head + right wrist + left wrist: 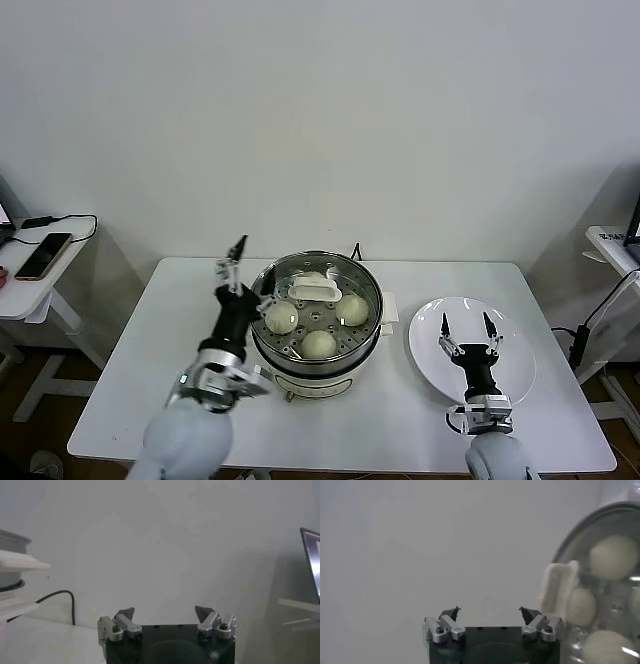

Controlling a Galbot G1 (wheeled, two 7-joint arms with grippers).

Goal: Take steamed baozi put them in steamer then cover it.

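Note:
The steamer [300, 372] stands mid-table on its white base. The cover [362, 282], clear glass with a cream-white bar handle [315, 291], lies on it. Through the glass I see the steamed baozi [282, 318] on the tray, several in all, one partly behind the handle. My left gripper [255, 268] is open and empty, raised just left of the pot's rim. In the left wrist view the gripper [490, 612] is open, with the cover handle [559, 592] and baozi [615, 555] beside it. My right gripper [465, 322] is open and empty above the white plate [520, 360].
A black cable [356, 250] runs behind the pot and shows in the right wrist view [60, 600]. A side table with a phone [42, 255] stands far left. Another stand [615, 245] is at the far right. The table's front edge [340, 462] is close to me.

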